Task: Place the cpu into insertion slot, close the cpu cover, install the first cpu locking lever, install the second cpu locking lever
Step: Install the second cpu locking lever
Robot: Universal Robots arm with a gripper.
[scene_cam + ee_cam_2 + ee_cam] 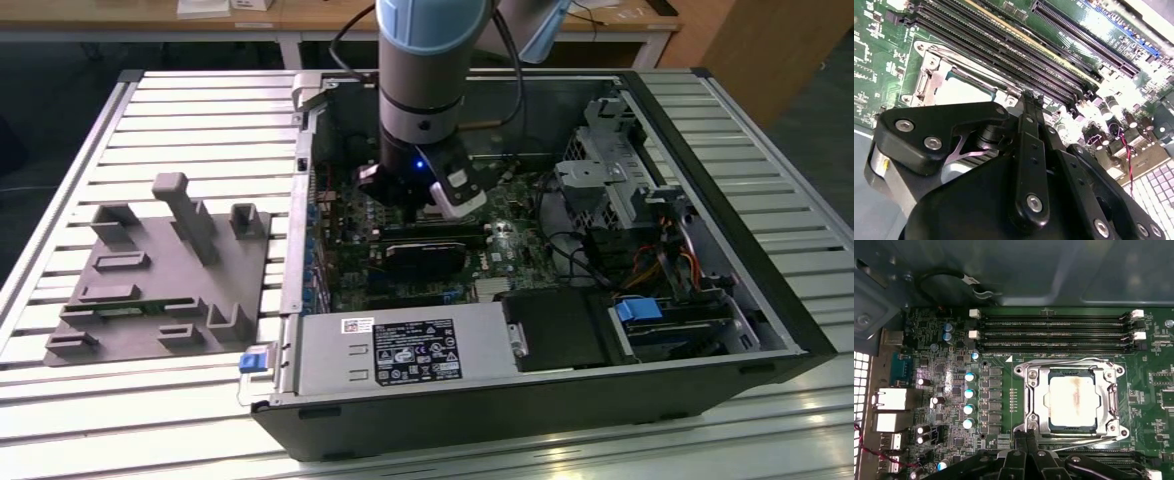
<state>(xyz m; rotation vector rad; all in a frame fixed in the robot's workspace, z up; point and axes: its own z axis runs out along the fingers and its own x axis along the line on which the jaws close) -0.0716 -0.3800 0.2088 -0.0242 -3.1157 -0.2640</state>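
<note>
Cpu [1073, 401] seated under cpu cover [1036, 390]; gripper [1026, 436] fingers closed, empty, at socket edge. Risk: slipping off lever.

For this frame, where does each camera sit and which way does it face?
Exterior view: off the arm, above and outside the open computer case, looking down at the arm and gripper.
First wrist view: on the arm, facing the motherboard; cpu under the cpu cover, gripper at the edge.
Second wrist view: behind the gripper, close and oblique.
Both wrist views share the cpu cover.
</note>
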